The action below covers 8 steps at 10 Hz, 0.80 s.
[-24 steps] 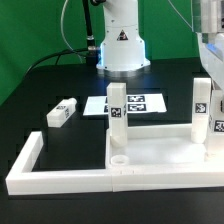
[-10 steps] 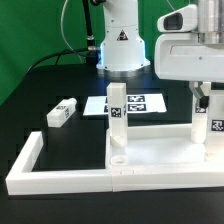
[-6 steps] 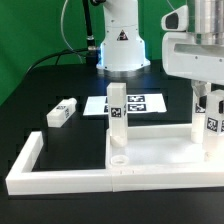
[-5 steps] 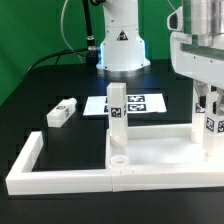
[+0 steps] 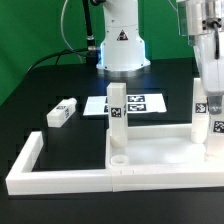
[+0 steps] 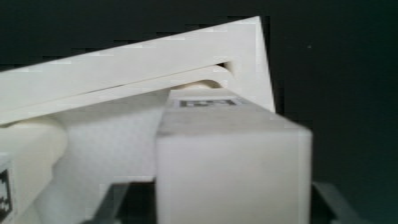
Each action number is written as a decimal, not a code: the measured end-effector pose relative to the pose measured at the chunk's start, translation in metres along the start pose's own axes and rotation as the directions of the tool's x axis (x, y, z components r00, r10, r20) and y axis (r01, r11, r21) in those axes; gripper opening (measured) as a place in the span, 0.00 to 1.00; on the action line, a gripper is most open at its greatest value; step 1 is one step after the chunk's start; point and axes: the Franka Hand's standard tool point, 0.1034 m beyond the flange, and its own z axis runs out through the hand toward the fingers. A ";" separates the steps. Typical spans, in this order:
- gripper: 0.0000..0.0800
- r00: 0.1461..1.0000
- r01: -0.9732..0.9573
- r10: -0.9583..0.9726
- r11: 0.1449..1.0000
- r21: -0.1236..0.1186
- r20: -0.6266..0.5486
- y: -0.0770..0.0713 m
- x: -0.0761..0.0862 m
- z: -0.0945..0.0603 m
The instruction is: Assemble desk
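Note:
The white desk top lies at the front of the exterior view. Three tagged white legs stand upright on it: one at its left back corner, one at the right back, one at the exterior view's right edge. Another leg lies loose on the black table to the left. My gripper holds the right-edge leg. In the wrist view that leg fills the space between my fingers. The jaws are closed on it.
The marker board lies behind the desk top. Long white frame bars run along the front and left. The robot base stands at the back. Green cloth borders the table on the left.
My hand has stayed over the right-edge leg. That leg has turned in place.

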 end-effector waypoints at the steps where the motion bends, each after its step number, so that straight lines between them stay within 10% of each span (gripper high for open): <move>1: 0.57 1.000 0.004 -0.004 1.000 -0.001 -0.001 0.000 0.000 0.001; 4: 0.80 0.880 0.476 -0.476 0.880 -0.012 0.004 0.004 -0.012 0.004; 8: 0.81 0.713 0.701 -0.701 0.713 -0.012 0.004 0.002 -0.008 0.004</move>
